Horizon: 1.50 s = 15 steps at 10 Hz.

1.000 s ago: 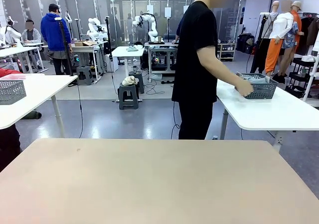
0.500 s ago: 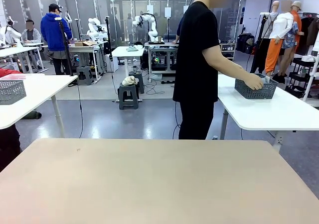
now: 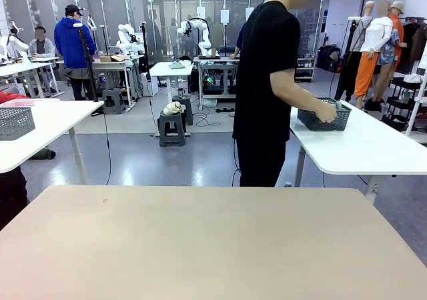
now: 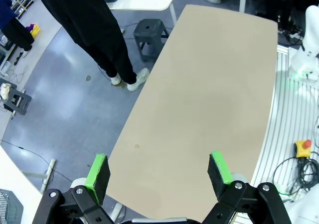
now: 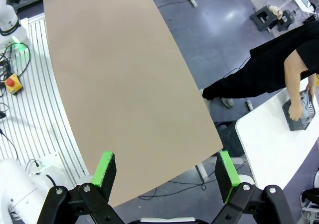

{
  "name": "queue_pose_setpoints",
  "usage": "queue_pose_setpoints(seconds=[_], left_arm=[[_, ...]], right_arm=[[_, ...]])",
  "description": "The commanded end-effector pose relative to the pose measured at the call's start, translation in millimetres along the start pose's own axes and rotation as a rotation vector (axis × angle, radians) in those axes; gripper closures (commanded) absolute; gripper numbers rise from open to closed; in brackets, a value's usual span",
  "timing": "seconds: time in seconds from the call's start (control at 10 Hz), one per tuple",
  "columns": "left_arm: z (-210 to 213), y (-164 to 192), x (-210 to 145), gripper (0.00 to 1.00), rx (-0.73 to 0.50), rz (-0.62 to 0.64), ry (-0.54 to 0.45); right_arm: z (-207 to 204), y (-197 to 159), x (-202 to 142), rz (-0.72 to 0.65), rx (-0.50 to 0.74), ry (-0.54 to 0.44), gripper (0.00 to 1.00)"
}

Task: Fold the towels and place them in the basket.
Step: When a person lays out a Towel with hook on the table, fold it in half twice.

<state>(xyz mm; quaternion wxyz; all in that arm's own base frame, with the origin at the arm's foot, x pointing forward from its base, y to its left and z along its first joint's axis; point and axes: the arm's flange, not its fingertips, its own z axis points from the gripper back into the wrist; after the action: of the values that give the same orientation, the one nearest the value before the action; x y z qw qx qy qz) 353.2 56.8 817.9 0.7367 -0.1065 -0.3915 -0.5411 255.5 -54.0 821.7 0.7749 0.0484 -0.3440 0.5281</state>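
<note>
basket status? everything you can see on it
The basket is a dark charcoal rectangular mesh box with perforated sides, wider than tall and open-topped; it looks like rigid plastic or metal. It sits level at the left end of the white side table, beyond the robot's own table. The person's hand holds its near side at the rim. Whether it rests on the tabletop or is slightly lifted is unclear. A light grey cloth can be made out inside.

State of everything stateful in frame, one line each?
left gripper: open, holding nothing, above the beige table.
right gripper: open, holding nothing, above the same table.
basket: upright on the white side table, person's hand on its rim.
</note>
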Motion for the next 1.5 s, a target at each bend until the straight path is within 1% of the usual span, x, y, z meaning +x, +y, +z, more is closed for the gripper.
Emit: queue_pose_setpoints(seconds=[0.0, 0.2, 0.7, 1.0, 1.2, 1.4], left_arm=[[3.9, 2.9, -0.9, 0.0, -0.042, 0.016, -0.019], [5.1, 2.5, -1.7, 0.0, -0.064, 0.032, -0.03], [7.3, 1.5, -1.3, 0.0, -0.119, 0.058, -0.032], [5.9, -1.5, -0.4, 0.0, -0.143, 0.071, 0.011], [4.6, -2.5, -1.5, 0.0, -0.141, 0.085, 0.061], [5.2, -3.3, -2.1, 0.0, -0.133, 0.086, 0.07]], right_arm=[[5.4, -5.9, -1.0, -0.017, 0.014, -0.039, 0.0], [7.7, -7.3, -1.4, -0.036, 0.012, -0.074, 0.0], [12.0, -6.8, -0.4, -0.046, 0.02, -0.112, 0.0], [12.4, -5.1, 0.7, -0.036, 0.024, -0.107, 0.0], [11.1, -3.7, 0.2, -0.04, 0.019, -0.102, 0.0], [11.1, -3.7, 0.2, -0.04, 0.019, -0.102, 0.0]])
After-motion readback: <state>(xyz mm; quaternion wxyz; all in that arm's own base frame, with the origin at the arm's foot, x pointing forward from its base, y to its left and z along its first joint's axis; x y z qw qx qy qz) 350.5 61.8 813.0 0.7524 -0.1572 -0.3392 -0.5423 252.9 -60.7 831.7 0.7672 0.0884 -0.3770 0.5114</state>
